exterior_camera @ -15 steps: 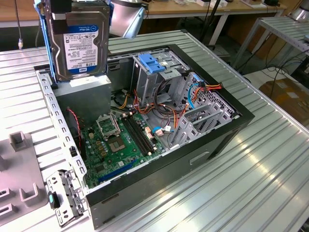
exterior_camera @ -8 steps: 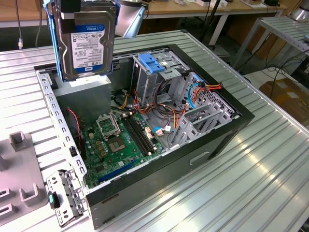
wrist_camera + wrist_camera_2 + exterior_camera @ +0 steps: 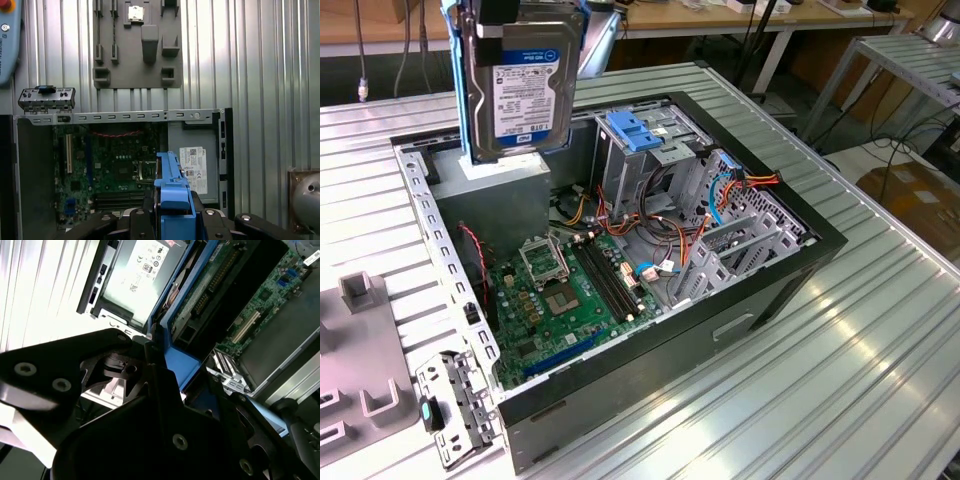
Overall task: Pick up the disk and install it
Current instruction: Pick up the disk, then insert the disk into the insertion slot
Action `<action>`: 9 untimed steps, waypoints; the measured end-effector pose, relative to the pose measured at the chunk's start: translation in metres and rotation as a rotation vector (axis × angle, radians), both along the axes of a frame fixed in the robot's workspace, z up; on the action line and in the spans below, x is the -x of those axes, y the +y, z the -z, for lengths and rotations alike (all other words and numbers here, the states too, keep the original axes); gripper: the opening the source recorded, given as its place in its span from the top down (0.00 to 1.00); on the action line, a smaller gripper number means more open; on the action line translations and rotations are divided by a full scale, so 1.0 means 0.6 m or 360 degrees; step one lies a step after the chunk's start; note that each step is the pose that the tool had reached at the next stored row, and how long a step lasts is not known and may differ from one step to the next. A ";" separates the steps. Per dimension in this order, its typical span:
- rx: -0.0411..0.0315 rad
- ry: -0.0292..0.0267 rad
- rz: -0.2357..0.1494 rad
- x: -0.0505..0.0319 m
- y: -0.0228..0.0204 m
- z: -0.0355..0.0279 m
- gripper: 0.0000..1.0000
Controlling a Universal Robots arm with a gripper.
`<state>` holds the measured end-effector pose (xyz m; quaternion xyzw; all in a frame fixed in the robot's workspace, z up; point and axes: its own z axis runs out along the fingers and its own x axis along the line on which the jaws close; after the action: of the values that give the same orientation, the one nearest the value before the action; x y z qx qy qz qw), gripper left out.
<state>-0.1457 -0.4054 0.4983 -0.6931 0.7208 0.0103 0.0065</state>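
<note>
Nearest the wrist cameras, the black gripper (image 3: 173, 222) is clamped on the flat grey-metal disk with blue plastic rails (image 3: 172, 185), gripping it from both sides and holding it on edge. In the exterior view the disk hangs upright with its blue-and-white label facing the camera. It is over the corner of the open black computer case (image 3: 770, 290) where a grey metal box with a white sticker (image 3: 510, 195) sits. Deeper in the case lie a green motherboard (image 3: 555, 300) and a pale-blue ridged latch plate (image 3: 635, 130). The case rests on the ribbed metal worktop (image 3: 860, 380), with a grey slotted fixture plate (image 3: 360, 350) beside it at the exterior view's left.
</note>
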 end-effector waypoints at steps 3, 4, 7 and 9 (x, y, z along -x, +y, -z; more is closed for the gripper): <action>0.0000 0.00012 0.0000 -0.013 -0.0011 0.000 0.63; 0.0000 0.00012 0.0000 -0.014 -0.0028 0.000 0.63; 0.0000 0.00014 0.0000 -0.017 -0.0057 0.000 0.63; 0.0000 0.00014 0.0000 -0.019 -0.0057 0.000 0.63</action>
<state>-0.1345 -0.4089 0.4981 -0.6930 0.7208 0.0106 0.0062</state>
